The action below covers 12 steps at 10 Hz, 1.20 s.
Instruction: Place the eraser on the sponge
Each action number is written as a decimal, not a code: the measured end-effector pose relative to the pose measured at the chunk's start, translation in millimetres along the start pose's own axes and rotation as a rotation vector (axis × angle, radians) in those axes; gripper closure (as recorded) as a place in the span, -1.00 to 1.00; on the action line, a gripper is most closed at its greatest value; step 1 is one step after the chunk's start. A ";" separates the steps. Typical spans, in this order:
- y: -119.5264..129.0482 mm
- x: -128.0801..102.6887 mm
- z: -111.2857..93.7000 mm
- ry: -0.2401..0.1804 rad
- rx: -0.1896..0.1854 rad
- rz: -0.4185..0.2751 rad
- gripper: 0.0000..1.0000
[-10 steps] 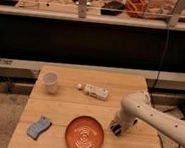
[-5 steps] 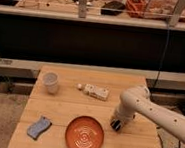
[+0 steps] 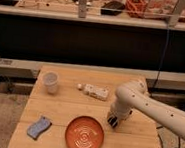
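Observation:
My gripper (image 3: 112, 121) points down at the wooden table (image 3: 61, 110), just right of the orange plate. It is shut, and a small dark block, the eraser (image 3: 111, 123), shows at its tips just above the tabletop. The white arm reaches in from the right edge. The sponge (image 3: 39, 127), a blue-grey pad with wavy edges, lies flat near the table's front left corner, well to the left of the gripper with the plate between them.
The round orange plate (image 3: 84, 135) sits at the front centre. A white cup (image 3: 50, 82) stands at the back left. A cream-white rectangular piece (image 3: 96, 92) with a small white ball lies at the back centre, close to the arm's elbow.
The gripper has closed at the spot right of the plate and shifted slightly up and left. The sponge, plate and cup have not moved.

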 end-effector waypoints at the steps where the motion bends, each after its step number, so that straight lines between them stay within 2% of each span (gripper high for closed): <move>1: -2.3 -1.1 -1.5 0.004 -0.003 -0.005 0.99; 3: -9.8 -5.2 -8.3 0.010 -0.011 -0.017 0.99; 6: -43.0 -22.8 -20.7 0.018 -0.012 -0.050 0.99; 9: -51.1 -30.2 -27.7 0.026 -0.024 -0.077 0.99; 12: -81.6 -48.3 -29.6 0.036 -0.025 -0.122 0.99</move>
